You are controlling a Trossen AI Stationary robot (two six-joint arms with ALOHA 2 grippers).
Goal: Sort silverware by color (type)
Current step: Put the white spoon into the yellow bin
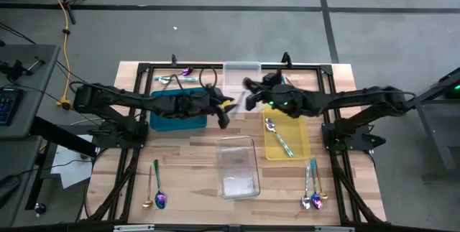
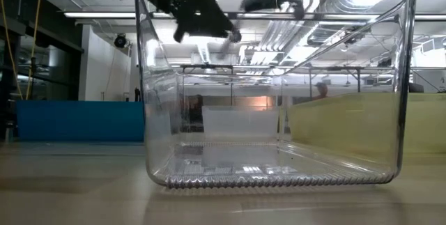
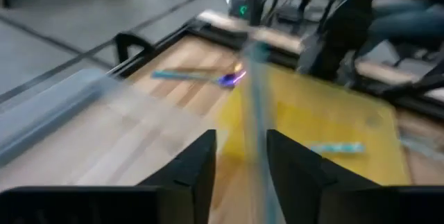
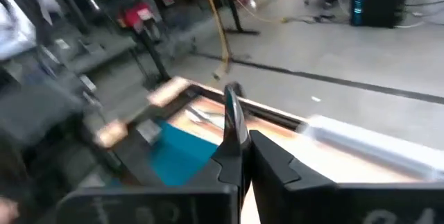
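Holding a spoon (image 1: pixel 277 136), yellow tray (image 1: pixel 302 144)

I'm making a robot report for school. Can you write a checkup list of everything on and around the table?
Surface: wooden table, black frame.
Job's things: spoons in yellow tray; silverware at front left, front right, back left.
Clutter: teal tray, two clear trays.
Grippers: left gripper open; right gripper shut on a thin utensil, above the table's middle.
Cables: yellow cable on floor.
Surroundings: grey floor, side desk.
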